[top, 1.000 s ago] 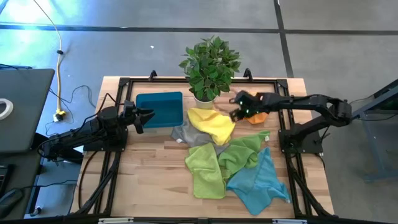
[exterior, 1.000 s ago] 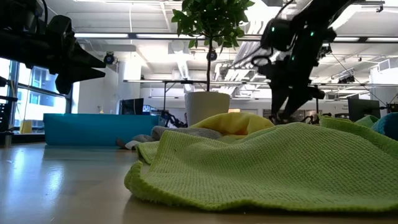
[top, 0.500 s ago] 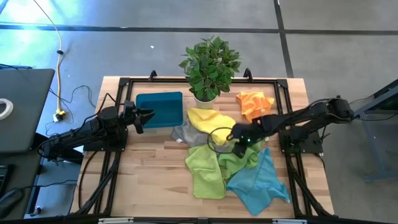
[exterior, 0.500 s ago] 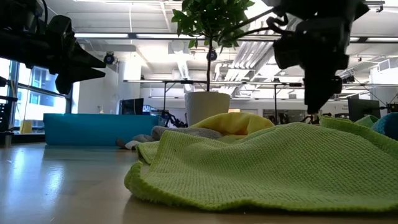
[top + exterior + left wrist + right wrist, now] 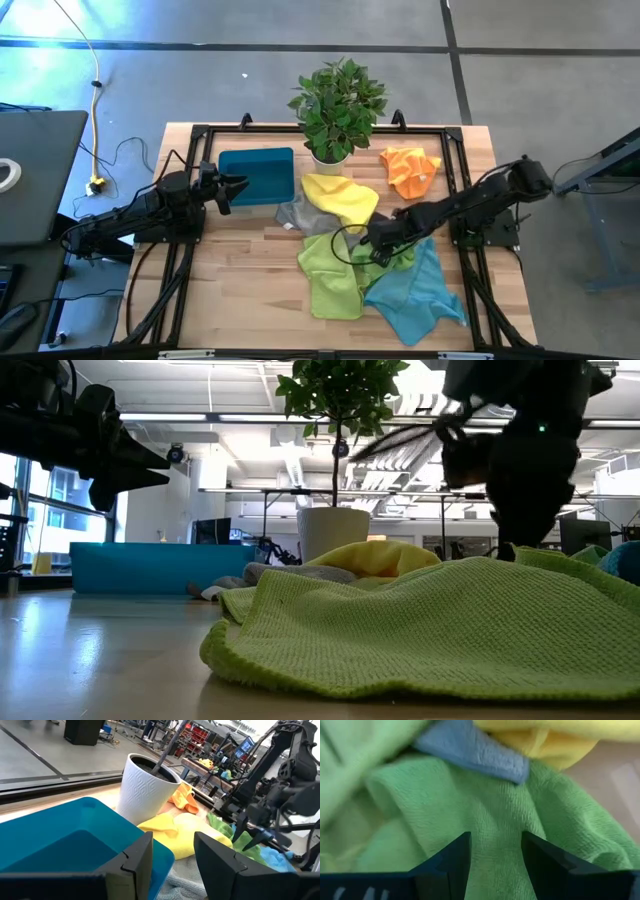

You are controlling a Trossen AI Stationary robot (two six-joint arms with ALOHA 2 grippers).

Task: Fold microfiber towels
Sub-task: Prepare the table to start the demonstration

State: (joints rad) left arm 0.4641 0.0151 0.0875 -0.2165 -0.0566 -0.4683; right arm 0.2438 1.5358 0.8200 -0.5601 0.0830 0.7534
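Several microfiber towels lie in a crumpled, overlapping heap mid-table: yellow (image 5: pixel 340 197), grey (image 5: pixel 308 218), lime green (image 5: pixel 328 272), a second green one (image 5: pixel 392 246) and teal-blue (image 5: pixel 415 292). An orange towel (image 5: pixel 408 168) lies alone at the far right. My right gripper (image 5: pixel 374 242) is open, low over the second green towel (image 5: pixel 490 805) and pointing down at it. My left gripper (image 5: pixel 236 187) is open and empty, at the left over the blue tray (image 5: pixel 258 176). My right gripper's open fingers (image 5: pixel 455 855) stand over a rumpled part of the green towel (image 5: pixel 495 820), slanting down from the table's right. I cannot tell whether they touch it.
A potted plant in a white pot (image 5: pixel 330 150) stands at the far middle, just behind the yellow towel. The rigid blue tray (image 5: pixel 60 845) lies under my left gripper. Bare wood shows at the near left (image 5: pixel 240 290).
My right gripper has gone from beside the orange towel at the far right toward the table's near edge and left, and down over the green towels. The orange towel, partly hidden by the gripper before, now lies spread and in full view.
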